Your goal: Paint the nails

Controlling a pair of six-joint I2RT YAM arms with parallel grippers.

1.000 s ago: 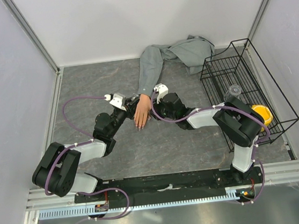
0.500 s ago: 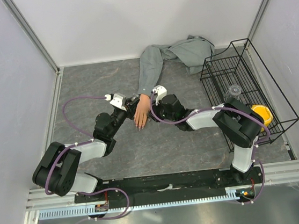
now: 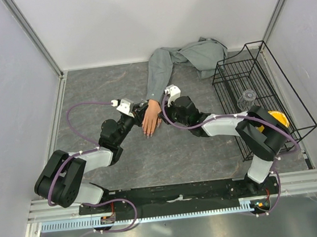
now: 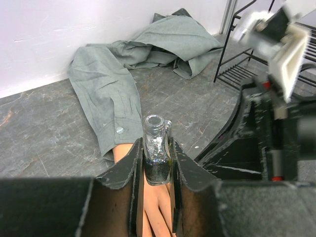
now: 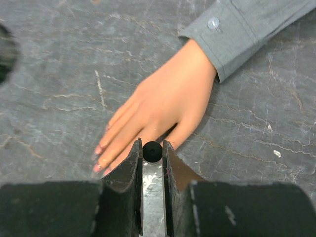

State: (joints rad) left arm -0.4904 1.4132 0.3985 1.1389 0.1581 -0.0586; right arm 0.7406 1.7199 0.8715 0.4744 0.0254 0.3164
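Observation:
The peach mannequin hand (image 3: pixel 150 120) lies palm down on the grey table, its grey shirt sleeve (image 3: pixel 156 76) running to the back. The nails (image 5: pixel 98 150) are tiny pinkish tips on the fingers, at the left in the right wrist view. My left gripper (image 3: pixel 140 110) is shut on a small glass bottle (image 4: pixel 156 153) of dark glittery polish, neck open, held over the hand (image 4: pixel 157 207). My right gripper (image 3: pixel 164 110) is shut on the polish brush's black round cap (image 5: pixel 152 150), just over the hand (image 5: pixel 168 101) near the thumb. The brush tip is hidden.
A black wire basket (image 3: pixel 252 79) stands at the right, holding a clear cup (image 3: pixel 248 95) and a yellow object (image 3: pixel 279 119). The rest of the grey shirt (image 3: pixel 200 53) is bunched at the back wall. White walls close in the sides.
My right arm's elbow has swung out to the right and its wrist has shifted slightly toward the back. The left arm, the bottle and the hand have not moved.

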